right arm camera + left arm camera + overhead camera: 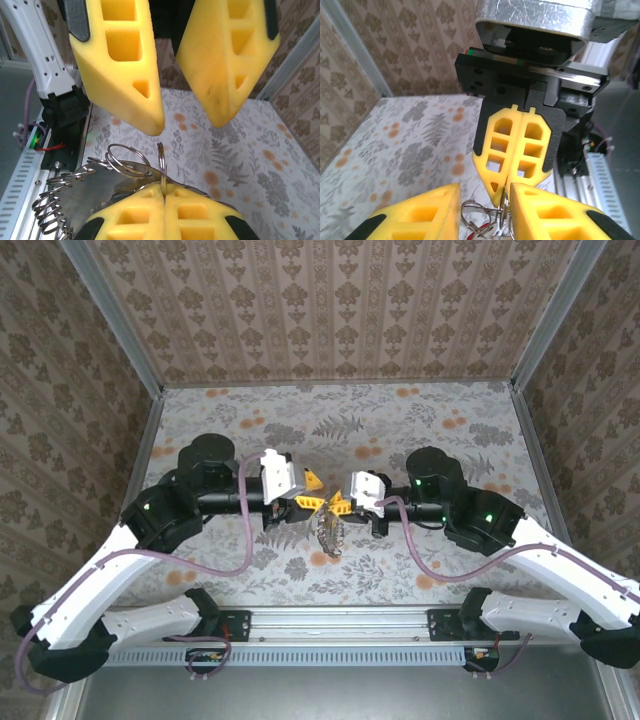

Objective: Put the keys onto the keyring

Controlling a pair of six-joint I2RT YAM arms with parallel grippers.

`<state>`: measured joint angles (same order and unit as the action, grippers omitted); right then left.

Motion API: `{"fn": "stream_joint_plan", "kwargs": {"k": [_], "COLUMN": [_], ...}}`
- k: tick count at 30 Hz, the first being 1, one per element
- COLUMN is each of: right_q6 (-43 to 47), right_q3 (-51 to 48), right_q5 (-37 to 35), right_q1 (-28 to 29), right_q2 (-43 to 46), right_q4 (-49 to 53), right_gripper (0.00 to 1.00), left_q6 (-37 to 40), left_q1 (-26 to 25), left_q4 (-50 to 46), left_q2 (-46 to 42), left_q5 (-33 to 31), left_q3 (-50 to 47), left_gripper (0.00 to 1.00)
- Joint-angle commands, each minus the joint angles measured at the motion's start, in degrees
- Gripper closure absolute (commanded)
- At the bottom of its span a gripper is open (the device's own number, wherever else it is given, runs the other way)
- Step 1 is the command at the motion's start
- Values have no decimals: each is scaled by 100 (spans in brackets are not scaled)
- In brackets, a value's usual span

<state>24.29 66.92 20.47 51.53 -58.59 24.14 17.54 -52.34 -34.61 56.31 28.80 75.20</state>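
Closest to the right wrist lens, the right claw (164, 195) is clamped tight, both yellow fingers pressed together on the keyring (161, 160). Around it lies the flowered bench (420, 440), over which the left arm (110, 560) and right arm (540, 540) reach inward until their tips nearly meet at the middle. The left claw (187, 124) hangs just above and in front of the right one with its fingers parted and nothing between them. Its tips stand to either side of the pinched ring without touching it. Below the right claw dangles a metal bundle, held clear of the bench: flat steel blades that I take for the keys (100, 192), a few spare rings (127, 160) looped beside them, and a coil of small links trailing lower. The keyring itself is a thin split ring standing upright out of the pinch, near the spare rings. The step in hand looks like the hand-over or threading stage: one claw steadies the ring while the other comes in to work on it. Next, the left claw would need to close on a key or on the ring's free edge, finely aimed, since the wire is thin and could twist or slip out of the foam pads.
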Motion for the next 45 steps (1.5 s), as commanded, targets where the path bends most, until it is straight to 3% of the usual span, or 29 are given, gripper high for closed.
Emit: {"fn": "stream_joint_plan", "kwargs": {"k": [1,14,17,19,20,24,27,31,35,45], "right_q6": [131,207,207,207,207,164,71,5,-21,-100], "right_q3": [319,517,516,507,507,433,192,120,9,-181], "right_q5": [-262,-214,-71,-93,-104,17,262,461,528,665], "right_q1": [-20,-24,-20,-27,-21,-24,-23,-24,-22,-22], "right_q2": [-60,-284,-294,-294,-294,-212,-42,20,115,292], "right_q4": [255,409,381,394,405,321,-10,-129,-258,-531], "right_gripper": [100,100,100,100,100,100,89,85,83,82], "left_q6": [628,701,690,668,648,506,158,-523,-936,-1398], "left_q1": [-161,-298,-303,-298,-295,-275,-100,172,359,461], "left_q4": [-920,-1149,-1076,-939,-871,-498,213,1485,2223,3005], "left_q2": [235,469,452,425,412,292,30,-385,-640,-718], "left_q5": [-773,-829,-899,-848,-805,-360,325,1248,1576,1959], "left_q3": [271,296,242,169,141,-47,-440,-1041,-1376,-1664], "left_gripper": [69,73,85,99,100,100,100,100,100,100]}}
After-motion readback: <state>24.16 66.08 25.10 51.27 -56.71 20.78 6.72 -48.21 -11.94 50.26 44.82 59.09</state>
